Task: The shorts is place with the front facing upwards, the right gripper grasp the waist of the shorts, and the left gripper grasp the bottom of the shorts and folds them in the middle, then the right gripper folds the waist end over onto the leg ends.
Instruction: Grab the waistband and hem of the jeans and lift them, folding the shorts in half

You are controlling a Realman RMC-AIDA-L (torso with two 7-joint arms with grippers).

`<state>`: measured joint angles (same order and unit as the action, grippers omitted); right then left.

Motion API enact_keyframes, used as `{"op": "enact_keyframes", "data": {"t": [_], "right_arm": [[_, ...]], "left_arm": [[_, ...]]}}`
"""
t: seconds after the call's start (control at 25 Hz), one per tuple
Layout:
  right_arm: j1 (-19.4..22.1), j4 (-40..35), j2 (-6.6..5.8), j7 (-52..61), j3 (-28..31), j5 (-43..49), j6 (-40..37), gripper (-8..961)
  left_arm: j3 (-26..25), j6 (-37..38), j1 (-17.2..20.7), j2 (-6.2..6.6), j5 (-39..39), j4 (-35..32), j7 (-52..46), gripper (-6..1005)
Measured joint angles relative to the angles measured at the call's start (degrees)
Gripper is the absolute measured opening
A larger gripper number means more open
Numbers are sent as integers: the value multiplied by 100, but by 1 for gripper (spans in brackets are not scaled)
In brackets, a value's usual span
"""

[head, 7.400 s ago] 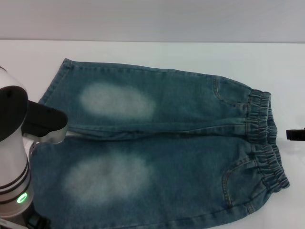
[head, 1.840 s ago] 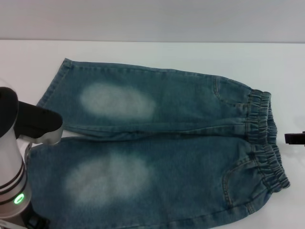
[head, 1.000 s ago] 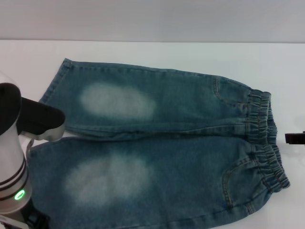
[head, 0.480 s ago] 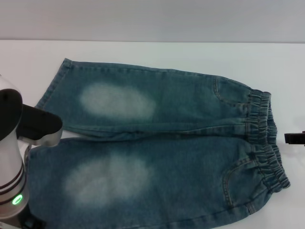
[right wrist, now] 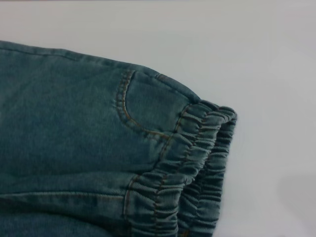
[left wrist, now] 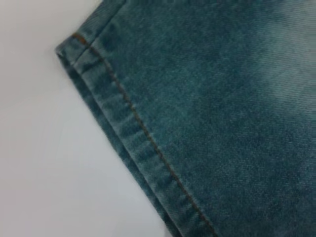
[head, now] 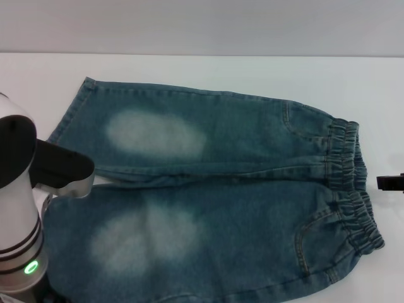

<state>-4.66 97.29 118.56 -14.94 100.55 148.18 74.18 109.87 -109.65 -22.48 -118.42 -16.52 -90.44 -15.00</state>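
The shorts run 9-to-3: bottom under my left gripper, waist beside my right gripper; can't tell either's jaws.

Denim shorts flat on white table | waistband right | left arm over hem corner | right gripper at edge
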Motion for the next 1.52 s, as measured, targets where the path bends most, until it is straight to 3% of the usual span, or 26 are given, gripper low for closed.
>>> {"op": "enact_keyframes", "data": {"t": [0.88, 1.52], "right_arm": [[20, 23, 0, -3, 36, 0, 9, 536], [64, 19, 32, 19, 153, -46, -35, 520]], "left_arm": [[-192, -40, -30, 31, -44, -163, 257, 28], [-675, 567, 36, 39, 270, -674, 279, 28]]}}
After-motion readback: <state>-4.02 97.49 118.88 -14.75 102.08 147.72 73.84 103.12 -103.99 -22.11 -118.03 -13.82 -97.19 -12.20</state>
